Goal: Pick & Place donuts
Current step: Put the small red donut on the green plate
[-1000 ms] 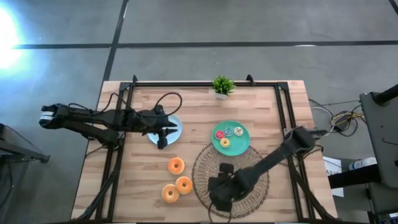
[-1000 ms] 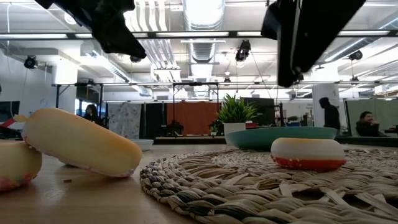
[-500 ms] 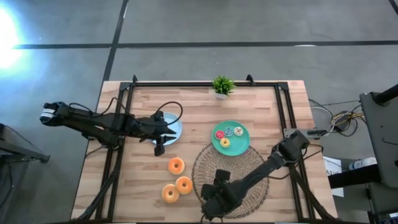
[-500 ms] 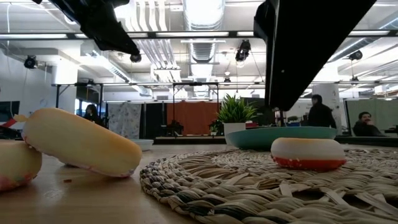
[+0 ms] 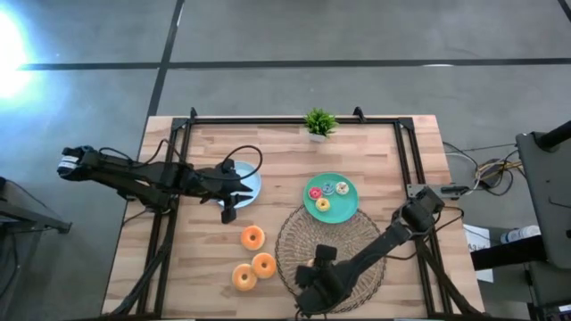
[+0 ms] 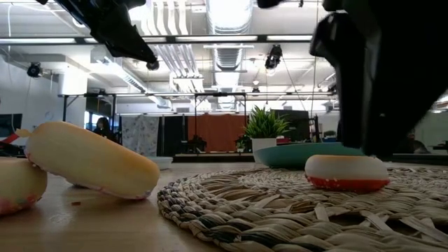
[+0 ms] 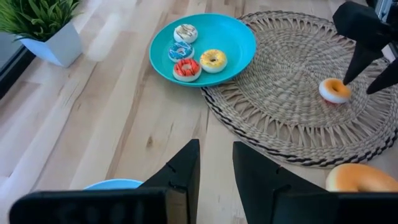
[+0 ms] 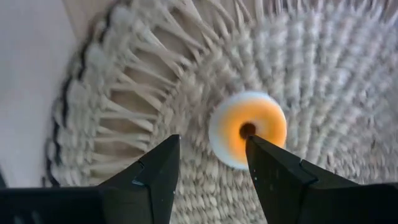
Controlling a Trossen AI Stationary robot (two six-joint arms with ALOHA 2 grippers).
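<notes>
- The wooden counter (image 5: 205,241) carries everything I work on.
- The woven mat (image 5: 361,234) lies near the counter's near right edge, touching the green plate (image 5: 350,207) just beyond it.
- The blue plate (image 5: 252,185) sits at centre left, partly under my left arm.
- Three larger donuts (image 5: 252,238) lie bare on the wood left of the mat, close together.
- A potted plant (image 5: 318,123) stands at the far edge.
- My right tool (image 8: 210,163) hangs over the mat's near left part, its fingers spread apart and grasping nothing.
- One white-iced donut (image 8: 247,129) with an orange top lies flat on the mat just ahead of those fingers, not touched.
- My left tool (image 7: 215,163) waits over the near edge of the blue plate, fingers parted by a narrow gap, empty.
- Four small donuts (image 7: 186,69) sit together on the green plate: white, blue, red and yellow.
</notes>
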